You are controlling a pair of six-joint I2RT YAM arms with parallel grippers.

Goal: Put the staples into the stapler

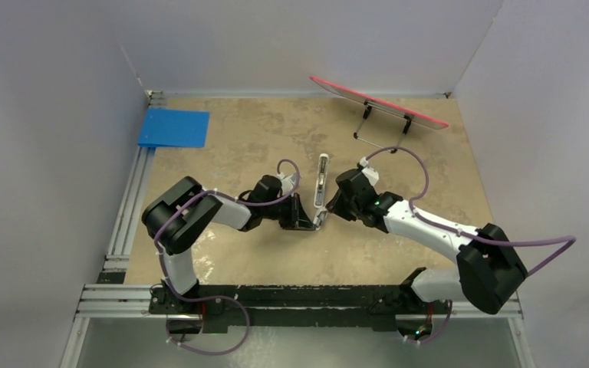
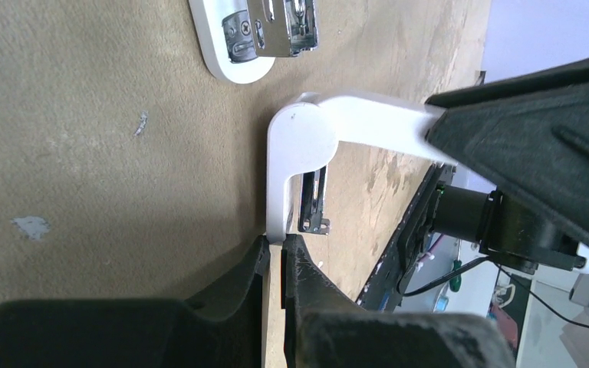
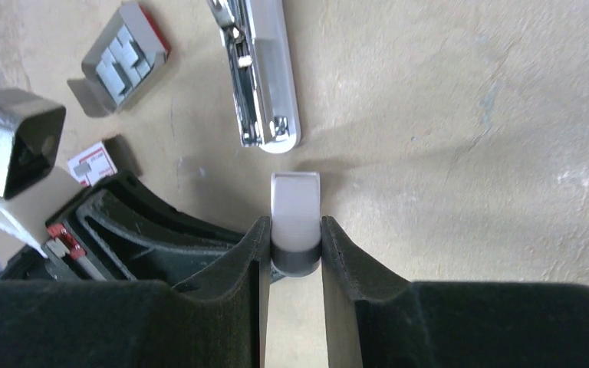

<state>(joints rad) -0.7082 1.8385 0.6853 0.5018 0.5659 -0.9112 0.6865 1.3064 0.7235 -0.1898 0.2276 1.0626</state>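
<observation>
Top view, grippers: the left gripper (image 1: 307, 222) and right gripper (image 1: 331, 205) stood tip to tip over the bench (image 1: 261, 138).
Top view, stapler: the stapler (image 1: 321, 180) lay flat, running away from both grippers, its near end just beside their tips.
Left wrist, left gripper: narrow, all but closed, tips pinching the end of 1 leg of a white hinged piece (image 2: 299, 138); the other leg ran off under the right gripper.
Right wrist, right gripper: narrow, clamped on a white-and-grey end, seemingly of that same piece.
Right wrist, stapler: just beyond the tips, metal channel exposed.
Right wrist, staples: the staples (image 3: 123, 65) sat in their open box (image 3: 156, 38), beyond and left of the tips, well apart from the stapler.
Step, as judged: nothing loaded yet. 1 gripper should let go, take 1 block by its long sides, and lower it level, lined up lengthwise with the channel.
</observation>
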